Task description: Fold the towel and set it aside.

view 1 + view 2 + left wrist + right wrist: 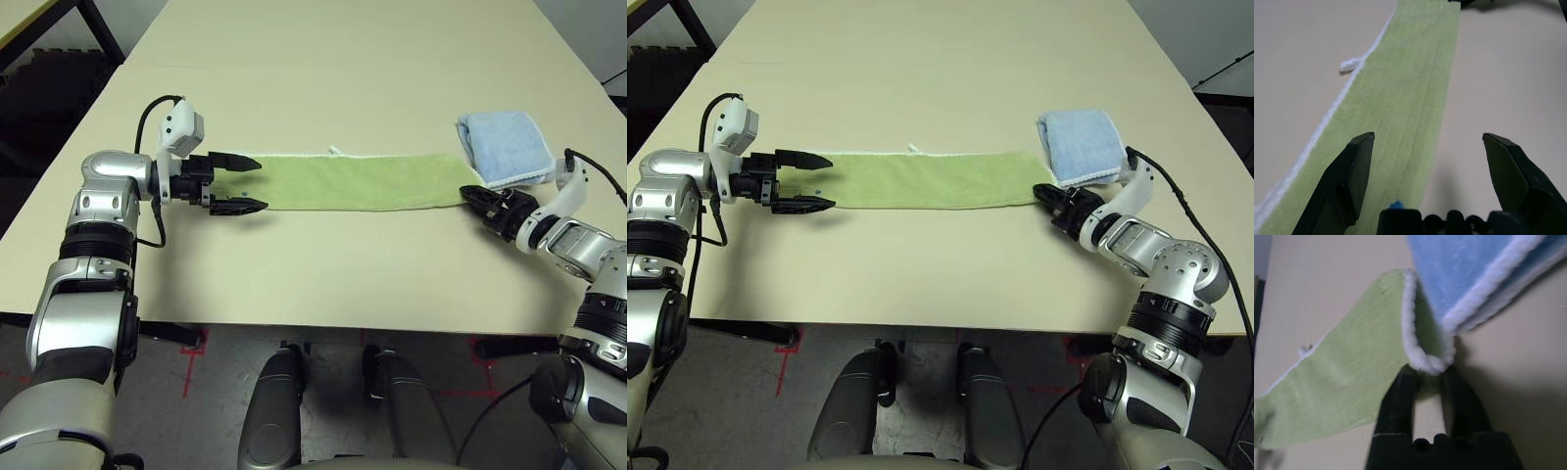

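Note:
The towel [362, 182] lies across the middle of the table as a long, narrow light green strip. White stitching runs along its far edge, where a small white tag [334, 151] sticks out. My left gripper [263, 184] is open at the strip's left end, one finger on either side of it, just above the cloth [1400, 98]. A small blue speck [819, 191] shows between those fingers. My right gripper [468, 193] is at the right end, closing on the towel's white-edged corner [1422, 360], which is between its fingers but not yet pinched.
A folded light blue cloth [505, 147] lies just beyond the towel's right end, close to my right gripper. The beige table [323, 69] stretches far back. Its front edge [343, 318] runs near my body.

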You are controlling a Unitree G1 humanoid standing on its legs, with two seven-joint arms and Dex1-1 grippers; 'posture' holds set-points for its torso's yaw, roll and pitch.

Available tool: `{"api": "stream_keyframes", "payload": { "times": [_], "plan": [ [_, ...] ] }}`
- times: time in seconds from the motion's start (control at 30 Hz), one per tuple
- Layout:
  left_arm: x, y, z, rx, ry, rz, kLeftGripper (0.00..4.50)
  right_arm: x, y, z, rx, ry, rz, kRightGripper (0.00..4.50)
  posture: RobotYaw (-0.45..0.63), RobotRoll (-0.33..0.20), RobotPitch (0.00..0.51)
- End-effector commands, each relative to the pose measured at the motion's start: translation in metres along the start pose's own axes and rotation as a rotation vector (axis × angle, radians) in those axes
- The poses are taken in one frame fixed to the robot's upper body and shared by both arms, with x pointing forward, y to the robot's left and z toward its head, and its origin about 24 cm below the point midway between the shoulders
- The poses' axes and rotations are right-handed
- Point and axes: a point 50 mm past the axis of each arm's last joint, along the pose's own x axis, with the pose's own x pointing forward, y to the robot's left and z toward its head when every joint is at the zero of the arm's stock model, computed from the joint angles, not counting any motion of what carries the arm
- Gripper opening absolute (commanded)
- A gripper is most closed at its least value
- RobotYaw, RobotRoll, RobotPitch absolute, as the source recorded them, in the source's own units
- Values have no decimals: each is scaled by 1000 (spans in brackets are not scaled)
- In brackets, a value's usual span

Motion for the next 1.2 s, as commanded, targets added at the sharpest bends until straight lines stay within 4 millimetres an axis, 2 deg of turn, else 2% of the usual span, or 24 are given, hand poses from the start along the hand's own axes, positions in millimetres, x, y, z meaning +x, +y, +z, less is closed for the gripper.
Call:
{"api": "stream_keyframes", "payload": {
  "times": [0.03, 0.3, 0.47, 0.6, 0.8, 0.93, 1.2],
  "plan": [
    [0, -1, -2, 1, 18, -14, 4500, -5, -12, -2, 20, -18, -53, 26, 39, 0, 218],
    [1, -1, -2, -2, 20, -21, 4500, -15, -14, 3, -18, -31, -42, 26, 32, 0, 217],
    [2, -1, -2, -4, 18, -20, 4500, -20, 5, 3, -223, -6, 129, 26, 34, 0, 216],
    [2, -1, -2, -4, 17, -19, 4500, -27, 3, 7, -379, -6, 194, 26, 35, 0, 216],
    [2, -1, -1, -5, 17, -18, 4500, -29, 9, 16, -471, -70, 231, 26, 33, 0, 214],
    [2, 0, -1, -4, 17, -18, 4500, -26, 23, 21, -558, -128, 287, 26, 33, 0, 212],
    [4, 0, 0, -3, 18, -23, 4500, -14, 59, 14, -800, -113, 443, 26, 36, 0, 207]
  ]
}}
